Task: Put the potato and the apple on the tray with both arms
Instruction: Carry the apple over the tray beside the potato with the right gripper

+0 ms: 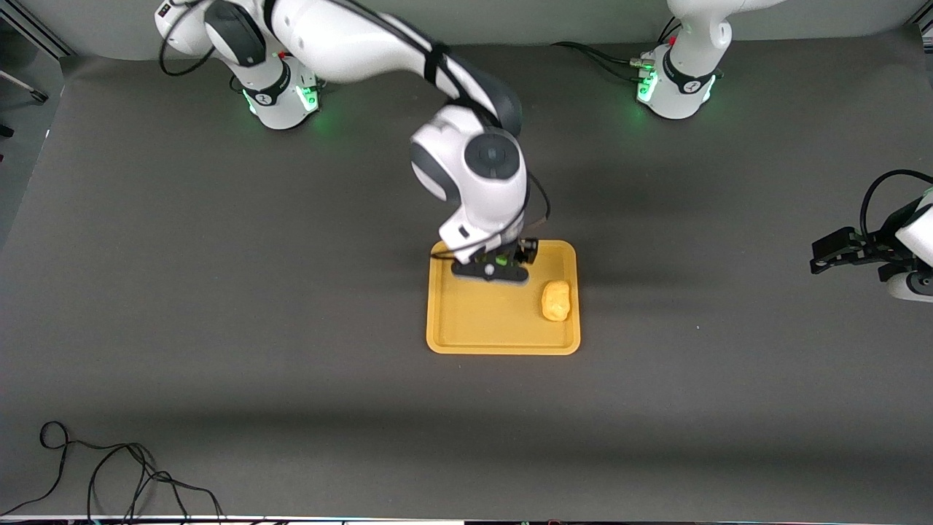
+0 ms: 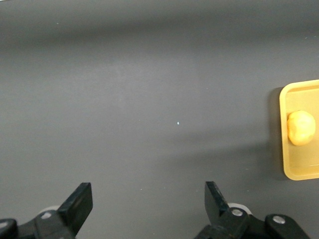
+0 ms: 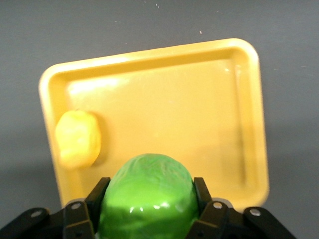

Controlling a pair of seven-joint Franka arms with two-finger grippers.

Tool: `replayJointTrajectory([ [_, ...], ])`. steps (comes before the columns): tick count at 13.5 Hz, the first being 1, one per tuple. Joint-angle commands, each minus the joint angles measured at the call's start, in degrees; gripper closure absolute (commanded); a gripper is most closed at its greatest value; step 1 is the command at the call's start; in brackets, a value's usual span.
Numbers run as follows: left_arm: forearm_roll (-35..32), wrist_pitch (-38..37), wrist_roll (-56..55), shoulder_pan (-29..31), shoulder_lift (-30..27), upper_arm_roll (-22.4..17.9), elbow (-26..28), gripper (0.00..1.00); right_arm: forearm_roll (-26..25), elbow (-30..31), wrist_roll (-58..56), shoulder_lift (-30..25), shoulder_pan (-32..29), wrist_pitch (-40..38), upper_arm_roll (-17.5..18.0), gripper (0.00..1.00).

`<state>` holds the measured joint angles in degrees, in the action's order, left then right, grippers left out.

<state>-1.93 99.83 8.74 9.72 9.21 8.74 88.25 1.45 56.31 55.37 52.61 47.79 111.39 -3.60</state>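
The yellow-orange tray (image 1: 481, 328) lies in the middle of the table. The potato (image 1: 555, 301) lies in it by the rim toward the left arm's end; it also shows in the right wrist view (image 3: 78, 138) and the left wrist view (image 2: 301, 128). My right gripper (image 1: 500, 262) is over the tray's rim nearest the robots' bases, shut on the green apple (image 3: 148, 199), of which the front view shows only a sliver (image 1: 501, 259). My left gripper (image 1: 831, 257) is open and empty over bare table at the left arm's end, and it waits there.
The tray also shows in the right wrist view (image 3: 249, 119) and the left wrist view (image 2: 283, 149). A black cable (image 1: 109, 474) lies on the table near the front camera at the right arm's end. Both arm bases (image 1: 284, 95) stand along the table's edge.
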Motion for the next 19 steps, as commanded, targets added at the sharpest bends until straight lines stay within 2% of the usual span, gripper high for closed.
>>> replayJointTrajectory([
  [1,-1.3,-1.4,-1.0,0.0,0.5,0.2,-1.5,0.00,-2.4,-3.8,0.6,7.1,-0.1,4.5,-0.4,0.40],
  [6,-1.4,-2.7,-3.0,-0.7,1.2,0.3,-1.6,0.00,-3.1,-3.6,0.6,11.2,0.7,9.5,-0.5,0.40],
  [7,-1.4,-2.7,-3.4,-0.7,1.2,0.3,-1.8,0.00,-3.1,-3.5,0.6,11.2,0.6,9.5,-0.7,0.36],
  [8,-1.4,-2.7,-3.4,-0.8,1.2,0.4,-1.8,0.00,-3.1,-3.4,0.6,11.2,0.5,10.1,-0.9,0.00],
  [11,-2.2,-2.9,-3.3,-0.8,1.5,0.4,-1.9,0.00,-3.0,-3.6,0.6,9.5,0.0,9.4,-1.0,0.00],
  [13,-3.2,-2.8,-3.4,-1.2,1.7,0.6,-1.9,0.00,-2.9,-3.7,0.6,6.3,0.0,5.6,-1.3,0.00],
  [17,-2.4,-2.9,-3.5,-1.0,1.7,0.6,-1.9,0.00,-2.6,-3.7,-0.2,-5.4,-2.7,-7.4,-1.2,0.00],
  [19,-2.3,-2.9,-3.2,-0.7,1.9,0.6,-1.9,0.00,-2.5,-3.6,-5.3,-11.4,-5.4,-14.3,-1.1,0.00],
])
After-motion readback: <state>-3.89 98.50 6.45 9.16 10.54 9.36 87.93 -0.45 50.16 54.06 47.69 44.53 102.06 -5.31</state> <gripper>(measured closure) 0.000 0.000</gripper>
